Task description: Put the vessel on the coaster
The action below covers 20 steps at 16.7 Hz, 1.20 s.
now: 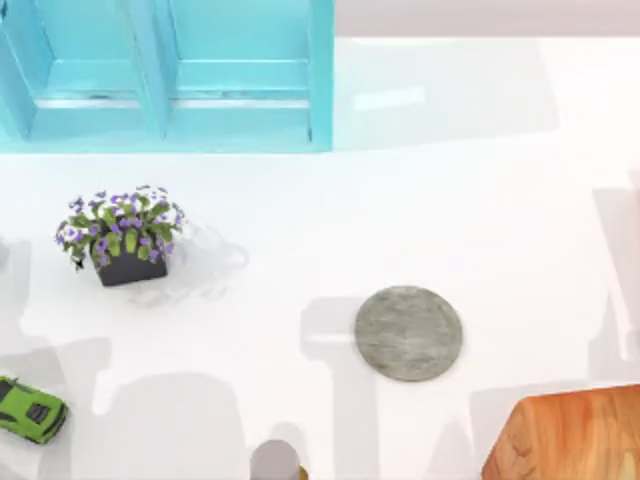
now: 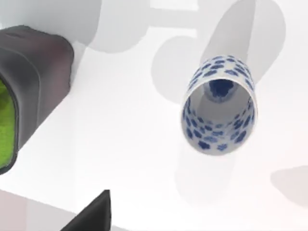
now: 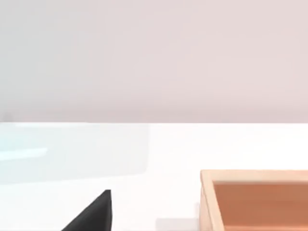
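Note:
The vessel, a small white tumbler with blue dots, stands upright on the white table; the left wrist view looks down into its open mouth. In the top view it is out of sight. The coaster, a flat round grey disc, lies bare right of the table's middle, well apart from the vessel. A dark piece of my left gripper hangs above the table, short of the vessel and touching nothing. A dark piece of my right gripper hovers over the table near the wooden board.
A dark container, green inside, stands close to the vessel's left, its dark wall near the left gripper. A green toy car, a grey-topped cylinder and a wooden board line the front. A turquoise cabinet stands at the back left.

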Tool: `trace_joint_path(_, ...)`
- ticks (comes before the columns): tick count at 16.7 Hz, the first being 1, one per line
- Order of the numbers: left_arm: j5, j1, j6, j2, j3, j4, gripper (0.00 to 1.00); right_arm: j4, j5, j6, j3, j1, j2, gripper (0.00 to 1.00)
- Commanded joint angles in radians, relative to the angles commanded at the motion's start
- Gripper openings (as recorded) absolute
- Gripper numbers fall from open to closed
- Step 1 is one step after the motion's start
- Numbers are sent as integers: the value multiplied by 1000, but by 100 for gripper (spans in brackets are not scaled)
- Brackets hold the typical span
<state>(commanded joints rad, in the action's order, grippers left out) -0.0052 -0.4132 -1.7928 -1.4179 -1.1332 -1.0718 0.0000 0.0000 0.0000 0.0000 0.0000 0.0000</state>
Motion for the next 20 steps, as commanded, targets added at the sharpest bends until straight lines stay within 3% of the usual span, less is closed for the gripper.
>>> trace_joint_path(5,3,-51,-239,-191,-138,-136,100,0,0,0,0,0,0,100)
trace_joint_path(13,4,-52,-268,-213,-149,-148,100,0,0,0,0,0,0,100)
trace_joint_path(20,5,-58,-271,-291,34,121,100,0,0,0,0,0,0,100)
